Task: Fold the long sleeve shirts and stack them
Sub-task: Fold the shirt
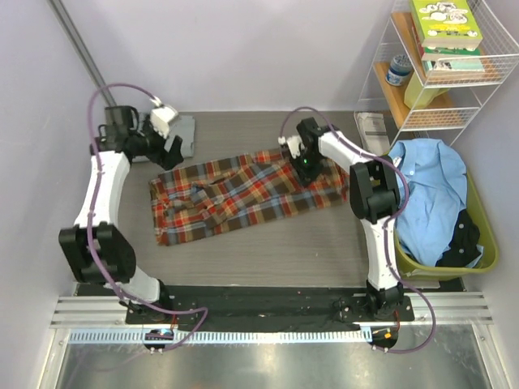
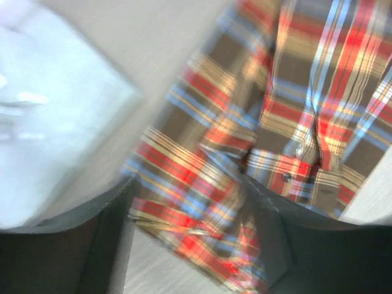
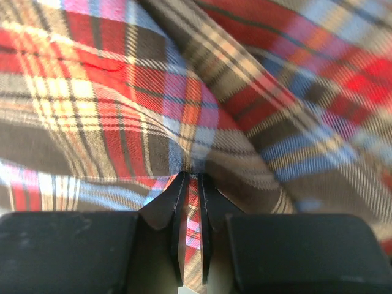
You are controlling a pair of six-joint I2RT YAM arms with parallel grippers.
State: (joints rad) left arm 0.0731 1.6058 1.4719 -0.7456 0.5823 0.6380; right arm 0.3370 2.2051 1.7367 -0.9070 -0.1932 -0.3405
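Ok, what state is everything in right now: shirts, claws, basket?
plaid shirt: laid out lengthwise, rumpled, not stacked.
grey shirt: folded, lying at the far left.
left claw: open, holding nothing, above the plaid shirt's left end.
right claw: shut on the plaid shirt's cloth.
blue shirt: heaped in the basket, spilling over its rim.

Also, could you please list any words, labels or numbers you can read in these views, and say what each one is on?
No text is legible in any view.
On the green book atop the wire shelf: cover print too small.
On the book under it: too small.
On the blue-labelled jar: too small.
On the white leaflet: blurred.
On the plaid shirt: no lettering shows.
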